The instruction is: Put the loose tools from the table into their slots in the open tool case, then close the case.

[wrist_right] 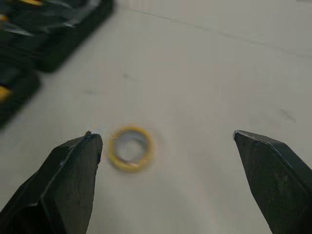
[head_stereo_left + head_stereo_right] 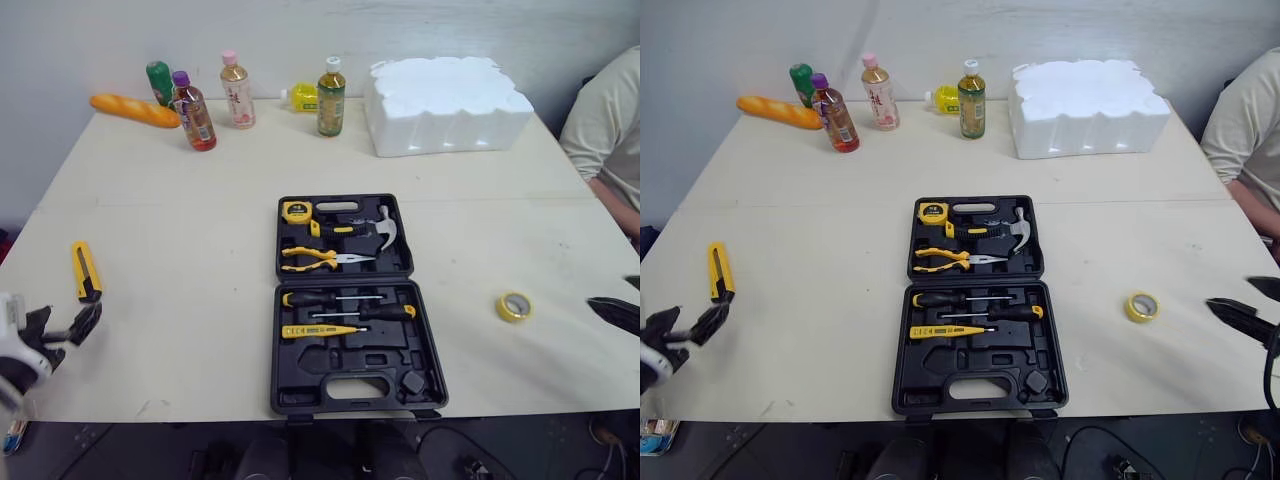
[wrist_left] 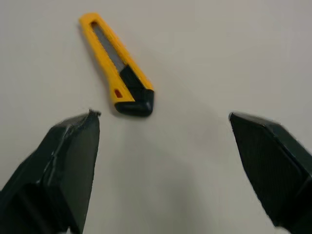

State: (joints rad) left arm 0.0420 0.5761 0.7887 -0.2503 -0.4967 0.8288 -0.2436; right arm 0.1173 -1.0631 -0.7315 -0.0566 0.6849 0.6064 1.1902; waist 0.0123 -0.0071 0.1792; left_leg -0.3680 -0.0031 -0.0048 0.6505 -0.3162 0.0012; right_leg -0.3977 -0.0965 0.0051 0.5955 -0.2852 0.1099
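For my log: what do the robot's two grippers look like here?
Both the left gripper and the right gripper have two matte black fingers, broad at the base and tapering to blunt wedge tips, with no markings visible. Behind the left one sits a white wrist housing.

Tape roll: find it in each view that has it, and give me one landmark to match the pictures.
Left eye view: the tape roll lies to the right of the tool case, level with its lower half.
Right eye view: the tape roll is in the same spot, right of the case.
Right wrist view: the tape roll is just ahead of the open right tool, nearer one finger.
Shared landmark: the open black tool case.
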